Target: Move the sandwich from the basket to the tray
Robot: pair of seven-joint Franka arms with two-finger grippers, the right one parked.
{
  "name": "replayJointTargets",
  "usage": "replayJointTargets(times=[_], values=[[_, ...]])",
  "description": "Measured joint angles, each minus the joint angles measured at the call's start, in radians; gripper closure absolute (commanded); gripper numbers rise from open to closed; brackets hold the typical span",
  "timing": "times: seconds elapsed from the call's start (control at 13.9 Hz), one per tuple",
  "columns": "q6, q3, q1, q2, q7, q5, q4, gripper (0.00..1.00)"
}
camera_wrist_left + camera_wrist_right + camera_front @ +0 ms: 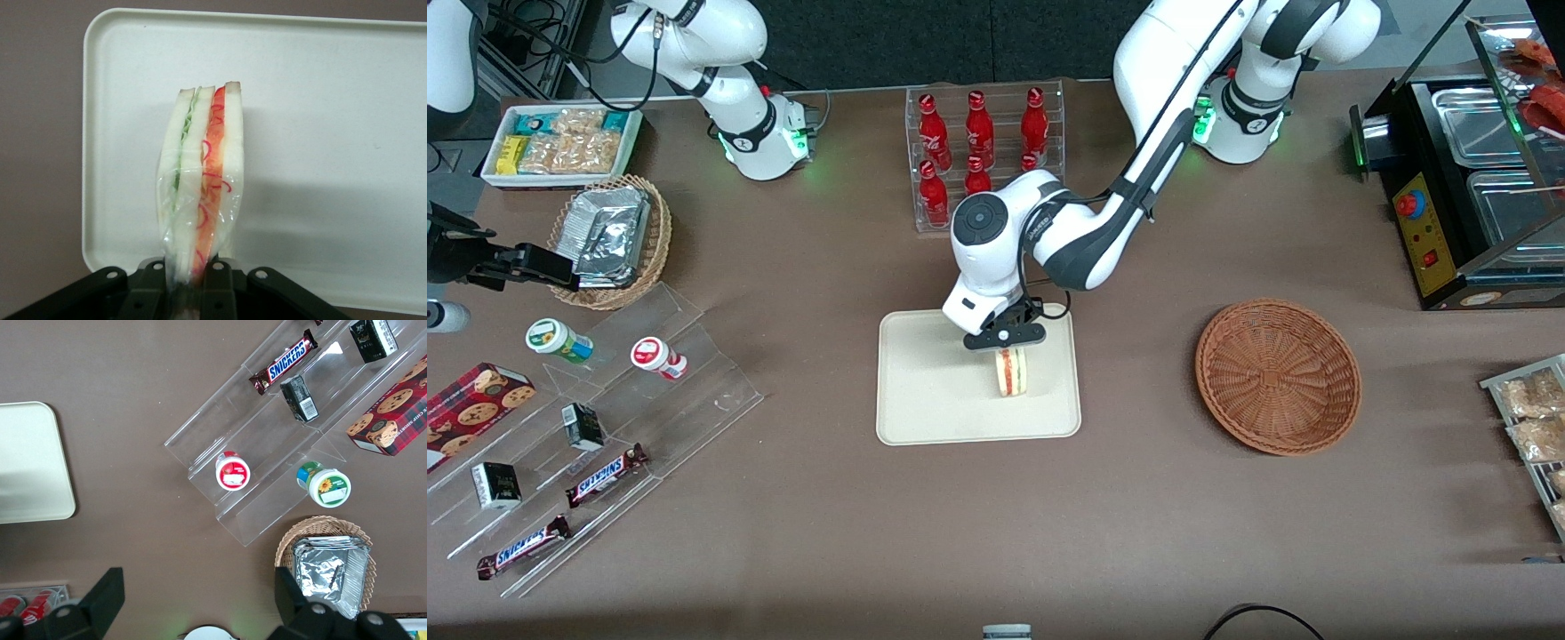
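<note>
Front view coverage shows the gripper [1007, 343] positioned over the tray [925, 400], at the part of the tray toward the working arm's end of the table. The sandwich [1011, 372] is held upright between the fingers, its cut edge facing the front camera, and its lower end is seen at the tray surface — whether contact is made cannot be determined. In the left wrist view, the sandwich [202, 180] is seen clamped at one end by the two dark fingers [219, 287], with the jaws drawn narrow onto the bread; a clear wrap is visible around the wedge, and red and green filling layers are visible between the pale slices. The tray [333, 100] lies directly under the wedge in that view. The basket [1278, 375] is located well apart from the tray, toward the working arm's end of the table, and nothing is seen inside it. A rack of red bottles [978, 142] stands farther from the front camera than the tray. A clear stepped display with Snickers bars [607, 474] lies toward the parked arm's end — the tan basket of foil packets [612, 238] is placed near it.
</note>
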Motion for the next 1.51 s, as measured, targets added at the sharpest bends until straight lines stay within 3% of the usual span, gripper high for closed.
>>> replayJointTargets(times=[0.5,0.65,0.72,1.23,1.51], values=[[0.046,-0.001,-0.009,0.053,0.011,0.025,0.001,0.98],[0.055,0.000,-0.020,0.063,0.023,0.025,0.002,0.14],[0.057,0.000,-0.024,0.065,0.027,0.027,0.003,0.02],[0.056,0.015,-0.019,0.050,0.027,0.027,0.040,0.01],[-0.022,0.026,0.047,-0.077,0.026,-0.024,0.063,0.01]])
